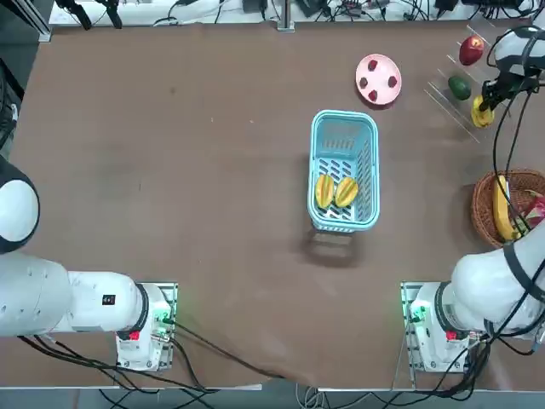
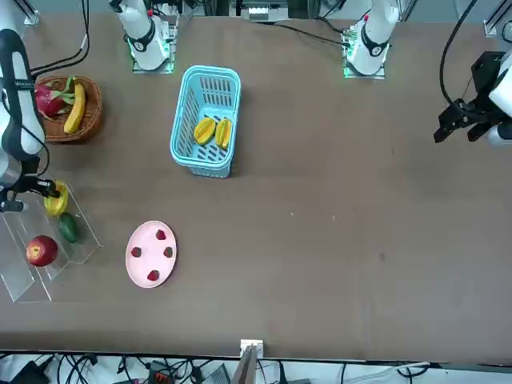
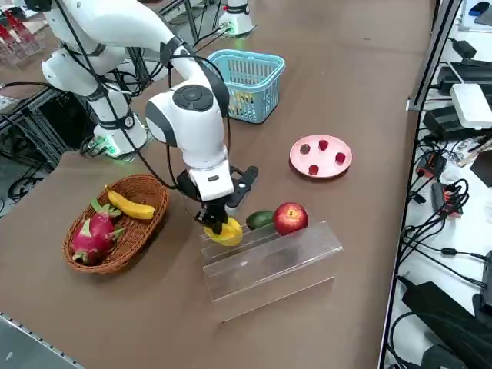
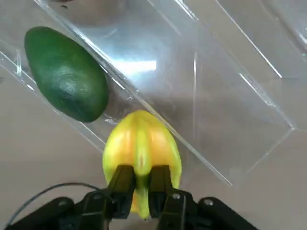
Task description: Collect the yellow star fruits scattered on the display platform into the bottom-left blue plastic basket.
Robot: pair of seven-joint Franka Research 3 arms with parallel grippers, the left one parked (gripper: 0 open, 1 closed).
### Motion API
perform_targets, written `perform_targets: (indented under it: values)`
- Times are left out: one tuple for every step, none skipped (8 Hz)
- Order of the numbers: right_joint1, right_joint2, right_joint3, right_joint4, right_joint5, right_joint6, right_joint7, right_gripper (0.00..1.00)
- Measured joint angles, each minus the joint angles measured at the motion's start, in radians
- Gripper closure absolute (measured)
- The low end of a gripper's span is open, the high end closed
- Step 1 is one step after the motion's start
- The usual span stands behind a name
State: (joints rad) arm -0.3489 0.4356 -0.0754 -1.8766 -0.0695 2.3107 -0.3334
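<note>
Snugly, right gripper [image 4: 143, 184] pinches ridged yellow star fruit [image 4: 142, 143]

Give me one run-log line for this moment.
right gripper: closed on last star fruit, at display platform | blue basket: two star fruits inside | avocado, apple: on platform

text: none legible | labels, brands: none legible | numbers, signs: none legible
</note>
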Motion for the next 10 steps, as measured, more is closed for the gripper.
perform_targets:
  values:
    - [0.003, -0.008, 0.002, 0.027, 0.000, -0.059, 0.000, 0.80]
    - [0.013, -0.031, 0.005, 0.057, 0.000, -0.150, 0.001, 0.80]
    - [0.037, -0.070, 0.008, 0.079, 0.000, -0.255, 0.025, 0.80]
    - [0.074, -0.117, 0.010, 0.089, 0.000, -0.356, 0.075, 0.80]
    - [0.125, -0.168, 0.012, 0.091, 0.001, -0.456, 0.150, 0.80]
    - [0.192, -0.215, 0.016, 0.091, 0.003, -0.543, 0.248, 0.80]
    - [0.274, -0.258, 0.020, 0.090, 0.026, -0.606, 0.377, 0.80]
    - [0.373, -0.298, 0.024, 0.089, 0.063, -0.646, 0.541, 0.80]
    - [0.482, -0.330, 0.027, 0.088, 0.090, -0.667, 0.707, 0.80]
    - [0.588, -0.356, 0.030, 0.083, 0.112, -0.676, 0.856, 0.80]
